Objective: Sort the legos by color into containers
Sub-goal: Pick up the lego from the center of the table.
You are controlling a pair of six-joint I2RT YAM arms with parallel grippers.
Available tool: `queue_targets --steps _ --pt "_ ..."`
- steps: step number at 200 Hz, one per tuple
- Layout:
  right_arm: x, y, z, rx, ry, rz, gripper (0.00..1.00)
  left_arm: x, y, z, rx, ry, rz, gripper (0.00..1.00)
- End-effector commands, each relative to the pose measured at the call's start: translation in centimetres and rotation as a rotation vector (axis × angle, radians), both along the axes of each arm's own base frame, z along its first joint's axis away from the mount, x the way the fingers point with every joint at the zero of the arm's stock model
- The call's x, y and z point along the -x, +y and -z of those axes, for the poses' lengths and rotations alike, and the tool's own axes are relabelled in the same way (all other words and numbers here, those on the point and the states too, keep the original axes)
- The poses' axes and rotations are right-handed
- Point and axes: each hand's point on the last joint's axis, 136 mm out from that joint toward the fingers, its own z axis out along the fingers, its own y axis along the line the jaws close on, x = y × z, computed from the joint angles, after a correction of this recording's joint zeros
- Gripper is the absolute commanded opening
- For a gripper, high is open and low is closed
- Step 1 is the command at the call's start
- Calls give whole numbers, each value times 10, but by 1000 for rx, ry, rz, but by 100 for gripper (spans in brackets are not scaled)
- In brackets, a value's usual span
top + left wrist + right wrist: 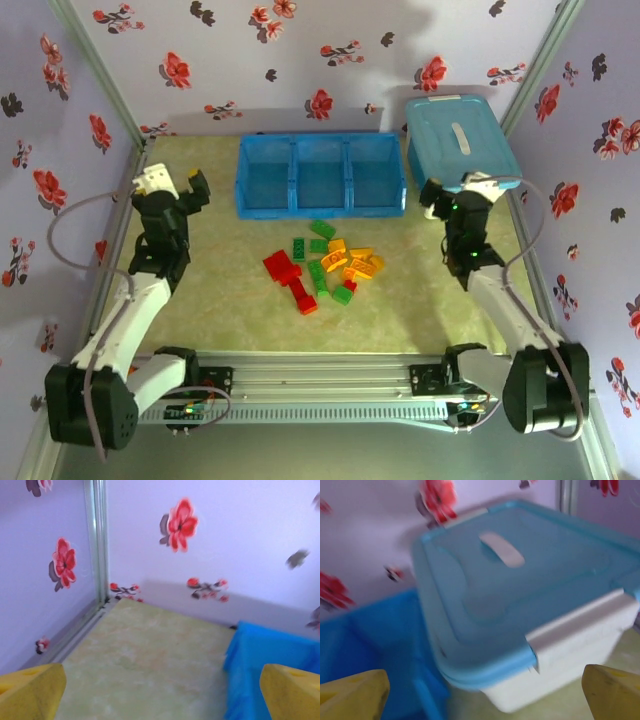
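Your left tool and right tool hung wide open, empty, by the bench's side edges; the legos lay heaped mid-bench, near the empty containers at the far edge. Sorting looked unstarted; the next move called for closing on one brick.

Legos red, green, yellow-orange; tray blue.

legos: roughly 4 red, 6 green, 5 yellow-orange (heaped, unsure) | compartments: 3 | lidded bin: 1
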Motion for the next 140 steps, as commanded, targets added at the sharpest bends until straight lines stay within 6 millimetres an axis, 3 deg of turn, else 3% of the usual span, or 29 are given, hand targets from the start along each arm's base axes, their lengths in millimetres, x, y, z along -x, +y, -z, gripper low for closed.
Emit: queue_targets --steps 1,26,68,101,140 --pt "41 26 80 -197 377 -90 99 28 -31 83 107 311 98 100" --pt "59 56 81 -219 394 -208 99 41 -67 104 131 430 216 99" --pt "91 97 92 -207 443 -312 99 64 -129 158 106 751 393 83" --pt "100 121 106 -220 476 -389 97 67 -158 190 89 857 474 76" --pt "98 124 109 -211 489 -393 94 70 -174 232 141 1025 447 63"
